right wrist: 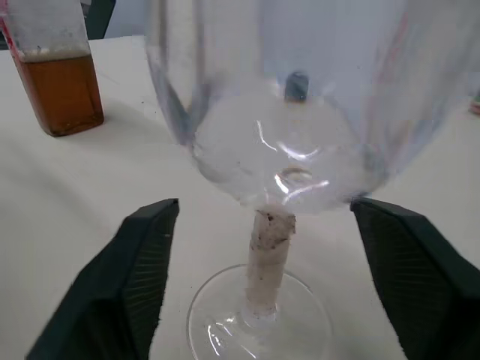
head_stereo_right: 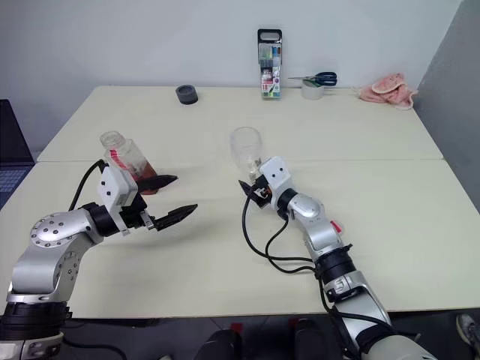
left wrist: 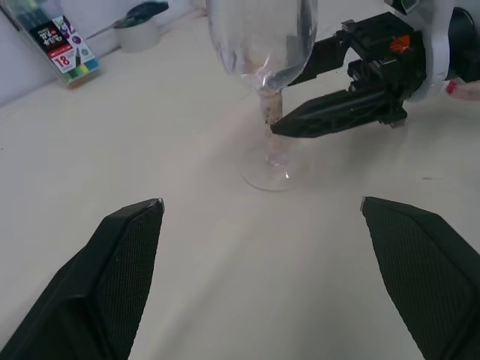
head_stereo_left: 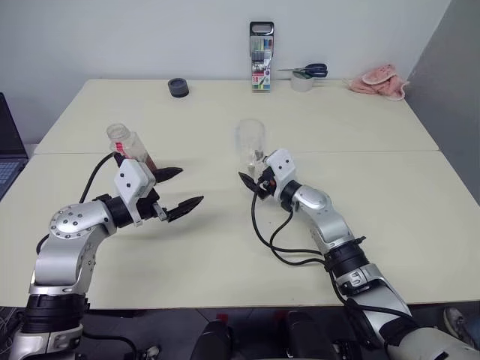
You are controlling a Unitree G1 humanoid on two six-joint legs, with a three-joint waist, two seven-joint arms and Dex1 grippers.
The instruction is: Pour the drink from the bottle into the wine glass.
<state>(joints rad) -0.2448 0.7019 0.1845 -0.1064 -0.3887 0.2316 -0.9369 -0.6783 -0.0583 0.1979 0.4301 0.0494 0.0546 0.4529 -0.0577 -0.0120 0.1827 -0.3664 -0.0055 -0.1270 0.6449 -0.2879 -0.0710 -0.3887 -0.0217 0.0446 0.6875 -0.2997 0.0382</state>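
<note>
Cream table (head_stereo_left: 225,247), white wall (head_stereo_left: 150,37) behind

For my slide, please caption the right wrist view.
Open right gripper around the empty wine glass stem; bottle behind.

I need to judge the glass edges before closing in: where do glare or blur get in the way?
Right wrist view: the wine glass bowl looms close and soft, with bright glints near its base; stem sharper. Left wrist view: bowl reflections smear its outline, foot crisp. Left eye view: the glass is faint against the pale table; the bottle reads clearly.
</note>
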